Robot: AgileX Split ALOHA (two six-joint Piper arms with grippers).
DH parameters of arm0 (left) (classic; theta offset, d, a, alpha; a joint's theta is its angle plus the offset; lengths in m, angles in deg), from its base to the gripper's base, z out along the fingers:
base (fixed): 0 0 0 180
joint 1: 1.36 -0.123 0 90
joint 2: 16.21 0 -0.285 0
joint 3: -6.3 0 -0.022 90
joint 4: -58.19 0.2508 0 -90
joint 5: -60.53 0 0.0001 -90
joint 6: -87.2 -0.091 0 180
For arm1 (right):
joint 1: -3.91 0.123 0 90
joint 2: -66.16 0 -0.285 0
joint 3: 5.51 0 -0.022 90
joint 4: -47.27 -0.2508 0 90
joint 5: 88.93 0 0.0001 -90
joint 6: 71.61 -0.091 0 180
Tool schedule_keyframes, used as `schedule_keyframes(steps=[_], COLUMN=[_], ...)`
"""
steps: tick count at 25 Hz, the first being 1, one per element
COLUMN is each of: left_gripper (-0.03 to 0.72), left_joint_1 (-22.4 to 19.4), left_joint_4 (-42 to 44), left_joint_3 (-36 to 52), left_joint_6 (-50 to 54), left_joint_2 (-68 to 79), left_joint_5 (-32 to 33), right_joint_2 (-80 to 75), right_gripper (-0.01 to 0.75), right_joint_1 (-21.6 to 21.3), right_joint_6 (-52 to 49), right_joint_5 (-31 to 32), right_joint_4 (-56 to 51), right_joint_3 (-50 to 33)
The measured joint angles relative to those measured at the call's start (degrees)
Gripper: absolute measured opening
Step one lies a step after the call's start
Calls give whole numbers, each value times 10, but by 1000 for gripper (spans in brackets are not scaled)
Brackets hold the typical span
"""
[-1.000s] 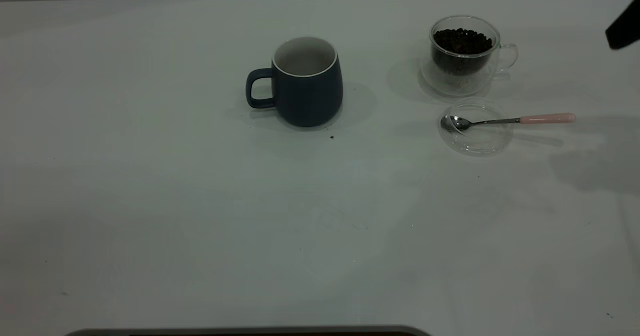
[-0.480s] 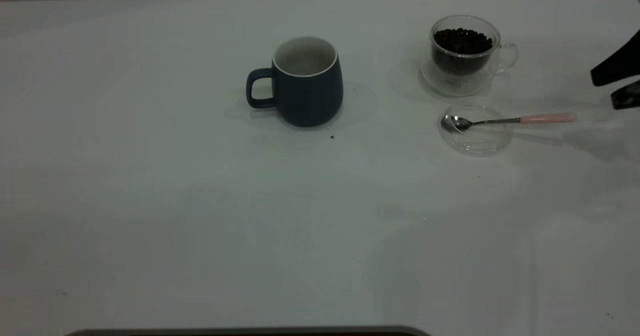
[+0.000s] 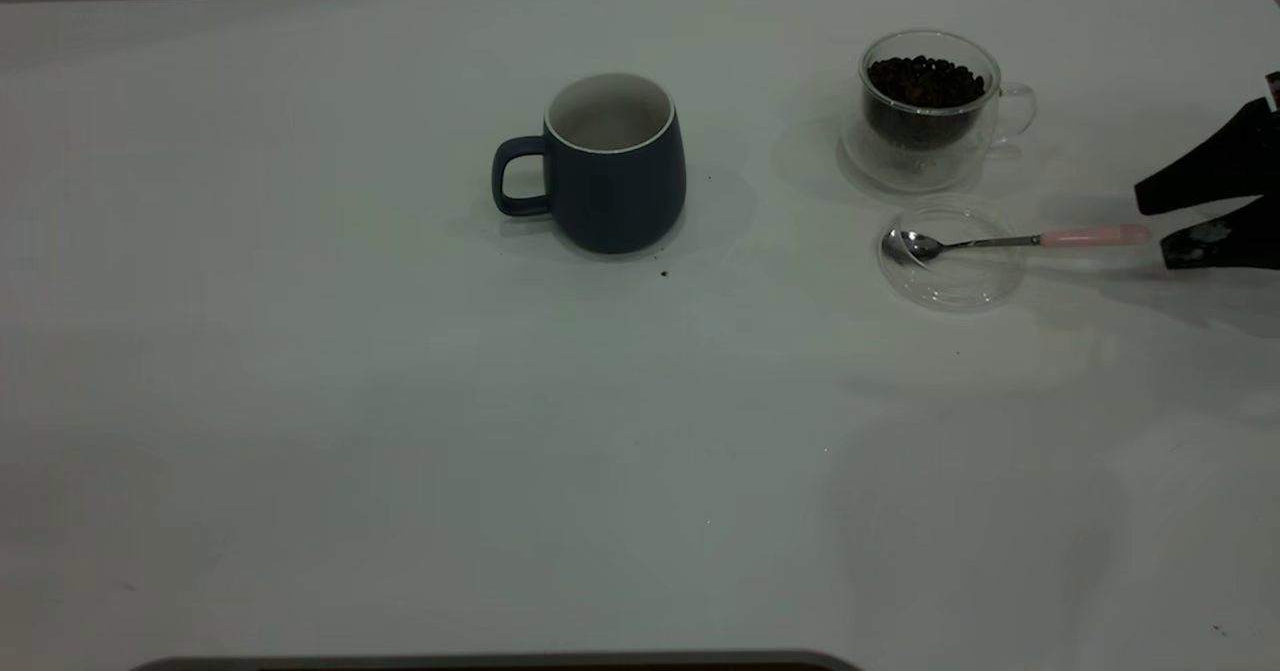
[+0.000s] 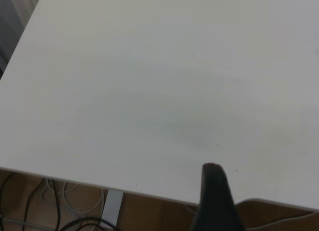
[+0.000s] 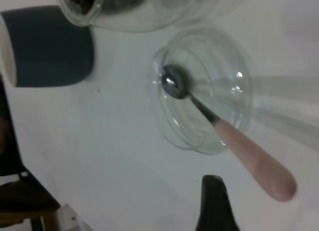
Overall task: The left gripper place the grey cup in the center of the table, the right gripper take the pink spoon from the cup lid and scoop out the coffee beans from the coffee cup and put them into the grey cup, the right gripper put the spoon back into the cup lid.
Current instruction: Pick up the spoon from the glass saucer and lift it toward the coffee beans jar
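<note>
Now my right gripper (image 3: 1155, 225), jaws spread, sits at three o'clock of the pink spoon (image 3: 1010, 241) resting in the glass lid (image 3: 952, 291); left jaws' state unclear.

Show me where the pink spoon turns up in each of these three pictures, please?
Exterior view: pink spoon at right, bowl in the clear cup lid, handle toward the open right hand.
Left wrist view: not in it, only bare table.
Right wrist view: pink spoon lies across the middle.
Shared landmark: the cup lid.
</note>
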Motion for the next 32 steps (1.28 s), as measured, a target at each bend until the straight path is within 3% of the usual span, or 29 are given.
schedule_keyframes(steps=[11, 23, 28, 32], left_gripper=[567, 567, 567, 567], left_joint_1=[0, 0, 0, 0], left_joint_4=[0, 0, 0, 0], left_joint_3=[0, 0, 0, 0], left_joint_6=[0, 0, 0, 0], left_joint_2=[0, 0, 0, 0], left_joint_5=[0, 0, 0, 0], right_joint_2=[-18, -44, -47, -47], right_gripper=[550, 547, 504, 420], right_joint_1=[34, 36, 41, 41], right_joint_6=[14, 16, 20, 21], right_joint_5=[11, 10, 9, 8], right_joint_4=[-40, -78, -86, -87], right_joint_3=[0, 1, 1, 1])
